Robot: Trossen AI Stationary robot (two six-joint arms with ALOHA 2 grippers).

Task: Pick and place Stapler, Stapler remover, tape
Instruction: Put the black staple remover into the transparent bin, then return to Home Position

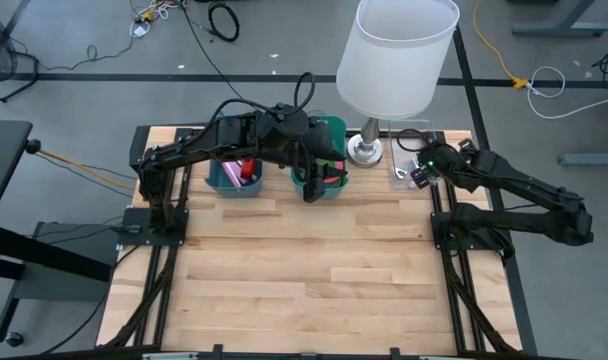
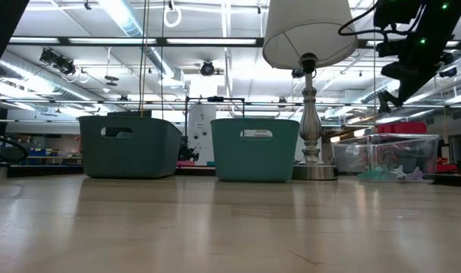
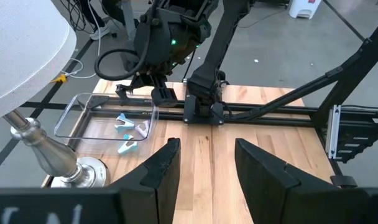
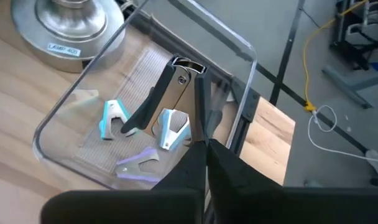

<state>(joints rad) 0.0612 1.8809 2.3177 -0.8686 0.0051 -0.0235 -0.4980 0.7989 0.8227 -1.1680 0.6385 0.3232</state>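
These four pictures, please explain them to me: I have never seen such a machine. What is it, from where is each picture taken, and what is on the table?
It is a robot with two dark arms at a wooden table. One picture looks down from above, one looks level across the tabletop, and two come from cameras on the arms' wrists.

On the table stand a blue bin, a teal bin, a lamp and a clear tray holding small staple removers.

The left gripper hangs over the teal bin, fingers apart and empty. The right gripper is above the clear tray, fingers shut, and appears to hold nothing.
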